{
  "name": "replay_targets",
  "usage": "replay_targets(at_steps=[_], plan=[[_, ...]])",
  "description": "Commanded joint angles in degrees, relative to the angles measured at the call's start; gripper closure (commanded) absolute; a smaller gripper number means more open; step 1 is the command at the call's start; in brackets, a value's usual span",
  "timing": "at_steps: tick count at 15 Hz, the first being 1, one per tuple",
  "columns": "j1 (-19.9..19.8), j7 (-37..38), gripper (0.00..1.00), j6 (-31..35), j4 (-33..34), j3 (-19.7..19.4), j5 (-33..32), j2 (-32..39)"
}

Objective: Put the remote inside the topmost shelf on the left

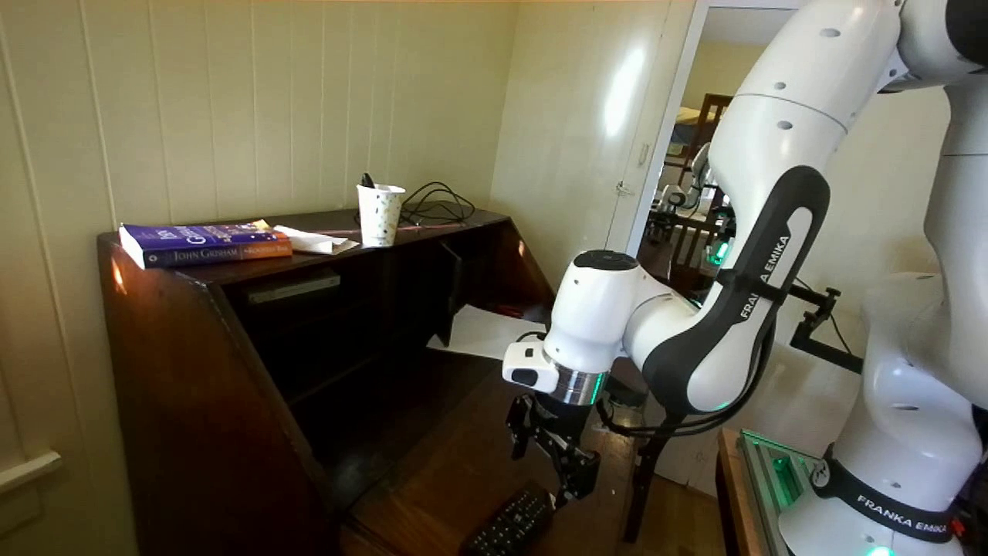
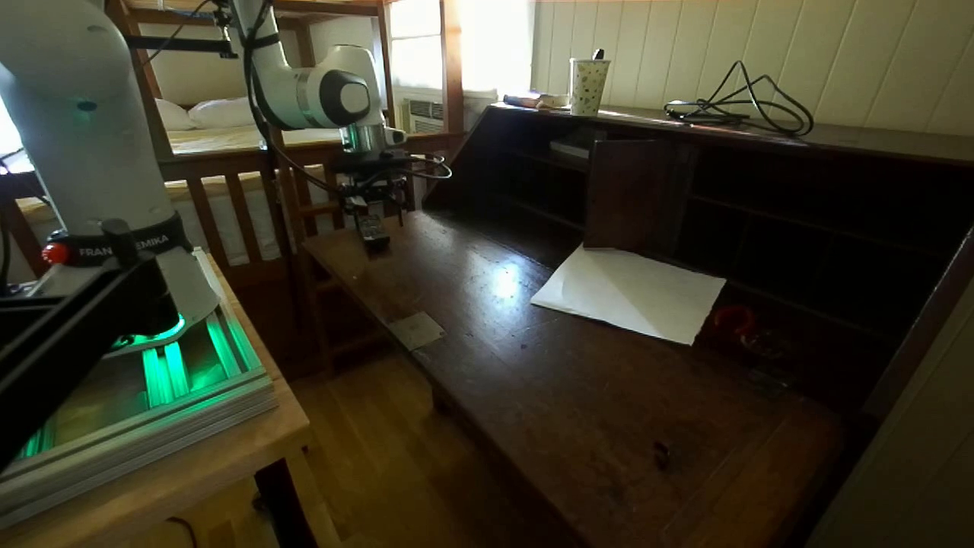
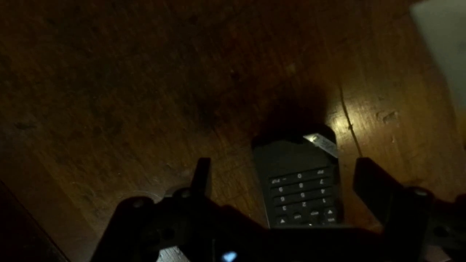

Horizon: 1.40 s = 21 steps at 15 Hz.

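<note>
The black remote [image 3: 302,189], with rows of numbered buttons and a pale tag at one end, lies flat on the desk's wooden surface [image 2: 487,327]. In the wrist view my gripper [image 3: 284,160] is open, one finger on each side of the remote with wood showing in both gaps. Its lower part is hidden behind the gripper body. An exterior view shows the remote [image 1: 509,525] just below the gripper [image 1: 543,479], cut off by the frame's bottom edge. The topmost shelf on the left [image 2: 533,157] is a dark narrow recess under the desk's top, holding a flat greyish item [image 1: 293,288].
On the desk's top are a blue book [image 1: 208,243], a patterned cup [image 1: 380,216] and a black cable coil [image 2: 742,106]. A small wooden door [image 2: 624,190] juts out between compartments. White paper [image 2: 631,293] and a red ring [image 2: 734,323] lie on the desk.
</note>
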Motion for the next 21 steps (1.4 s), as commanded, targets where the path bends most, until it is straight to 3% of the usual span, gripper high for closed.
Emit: replay_targets(at_steps=[1, 10, 15, 17, 20, 21], plan=[[4.83, 4.91, 0.00, 2.58, 3.04, -4.86, -6.40, 4.98], [19.49, 12.96, 0.00, 2.74, 6.85, -15.27, -17.00, 11.01], [29.95, 19.37, 0.00, 2.15, 4.97, -25.43, -25.17, 7.10], [29.03, 14.84, 0.00, 1.82, 4.21, -24.49, -26.13, 6.46], [24.02, 5.54, 0.00, 3.10, 2.04, -19.73, -23.44, 5.76], [24.48, 4.77, 0.00, 2.04, 1.31, -20.53, -24.60, 4.81]])
